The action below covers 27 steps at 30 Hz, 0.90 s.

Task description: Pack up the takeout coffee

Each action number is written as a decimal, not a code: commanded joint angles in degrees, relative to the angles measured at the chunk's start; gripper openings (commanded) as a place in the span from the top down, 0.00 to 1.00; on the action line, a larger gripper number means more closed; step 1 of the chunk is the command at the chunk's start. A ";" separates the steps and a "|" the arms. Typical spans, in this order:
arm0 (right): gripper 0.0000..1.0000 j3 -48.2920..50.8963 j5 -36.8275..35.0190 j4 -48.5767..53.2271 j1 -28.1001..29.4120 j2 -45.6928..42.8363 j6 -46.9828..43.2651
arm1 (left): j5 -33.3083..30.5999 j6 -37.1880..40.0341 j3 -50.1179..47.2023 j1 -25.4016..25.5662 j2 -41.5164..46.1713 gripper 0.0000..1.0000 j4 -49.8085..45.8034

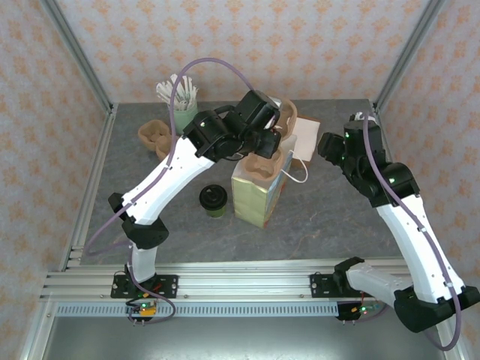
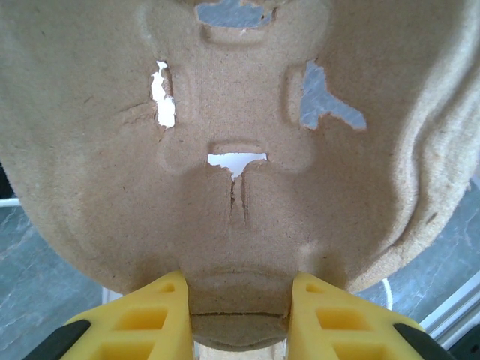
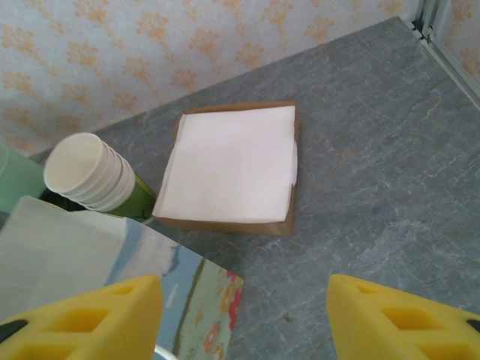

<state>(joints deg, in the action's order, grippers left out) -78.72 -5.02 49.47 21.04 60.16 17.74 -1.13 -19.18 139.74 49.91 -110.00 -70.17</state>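
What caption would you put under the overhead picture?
The left gripper holds a pulp cup carrier at the mouth of the paper bag; the lidded takeout coffee stands beside it.

Grey table (image 1: 330,217): lidded coffee cup (image 1: 214,199), bag (image 1: 251,199), napkins (image 1: 306,139), tumbler (image 1: 184,116), pulp tray (image 1: 155,136).

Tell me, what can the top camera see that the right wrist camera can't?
The top camera adds the takeout coffee with its black lid, standing on the table beside the bag. It also adds the left arm holding a brown cup carrier over the bag. The right wrist camera adds its own yellow fingers, spread open, and a close look at a stack of cream cups. Both show the bag, the white napkins in their brown tray, and the grey table.
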 commanded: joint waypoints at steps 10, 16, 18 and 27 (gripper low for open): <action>0.39 2.40 4.10 -1.87 -0.91 1.27 -2.35 | -1.30 1.85 -1.42 0.49 -2.24 0.71 -3.46; 0.38 2.91 4.83 -1.75 -0.92 1.14 -2.16 | -2.00 1.82 -1.58 0.38 -2.74 0.71 -3.13; 0.38 3.15 4.89 -1.90 -0.92 1.14 -2.04 | -2.27 1.40 -1.51 0.41 -2.93 0.71 -3.15; 0.38 4.21 5.20 -2.32 -0.91 1.19 -1.92 | -2.90 0.82 0.29 0.19 -4.20 0.72 -3.68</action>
<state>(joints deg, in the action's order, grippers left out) -74.98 0.27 47.94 20.43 61.65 16.23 -2.04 -17.98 138.72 49.89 -113.47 -72.31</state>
